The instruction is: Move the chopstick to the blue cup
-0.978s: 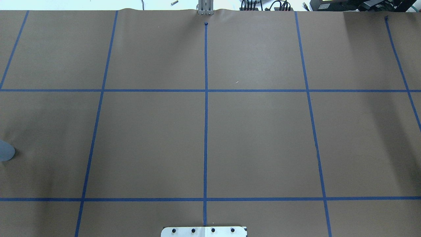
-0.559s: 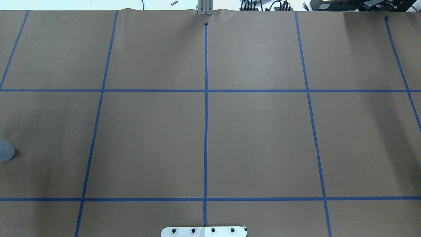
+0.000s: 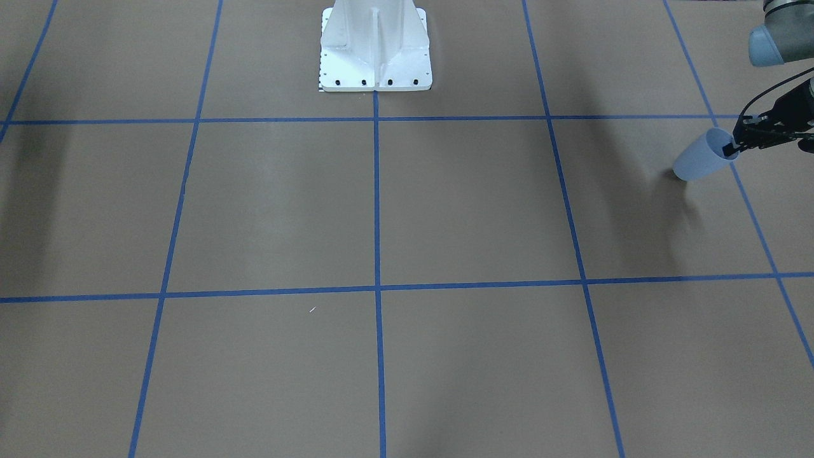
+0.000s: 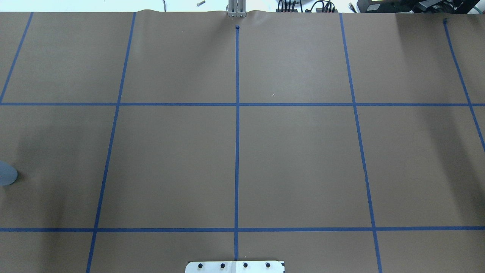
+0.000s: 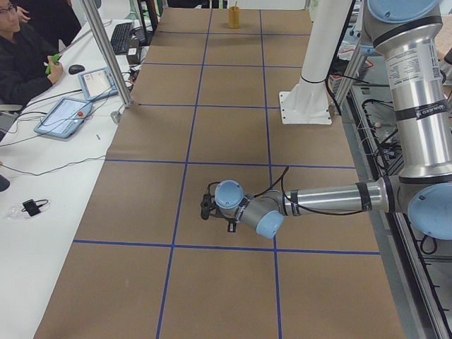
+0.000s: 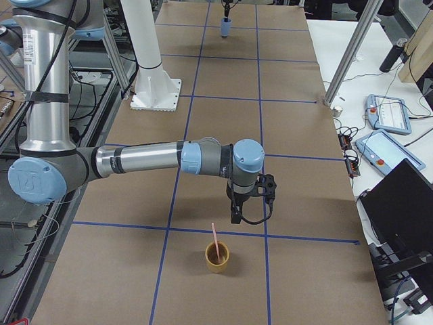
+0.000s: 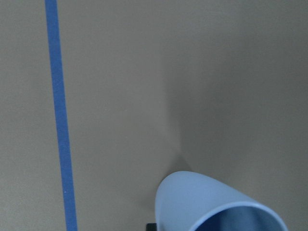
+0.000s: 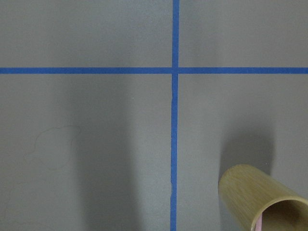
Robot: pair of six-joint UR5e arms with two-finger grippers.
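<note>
The blue cup point(image 3: 698, 160) stands upright far out on my left side and shows at the overhead view's left edge point(image 4: 6, 173). My left gripper point(image 3: 730, 150) is at its rim, with the fingers closed on the cup wall. The left wrist view shows the cup point(image 7: 216, 204) from close above. The pale pink chopstick point(image 6: 213, 237) stands in a tan bamboo cup point(image 6: 217, 257) far out on my right side. My right gripper point(image 6: 235, 218) hovers just beside that cup, pointing down. It is open. The bamboo cup also shows in the right wrist view point(image 8: 257, 199).
The table is covered in brown paper with a blue tape grid point(image 4: 237, 104). The white robot base point(image 3: 375, 48) stands at the middle of the near edge. Operators, tablets and cables are along the far side point(image 5: 67, 116).
</note>
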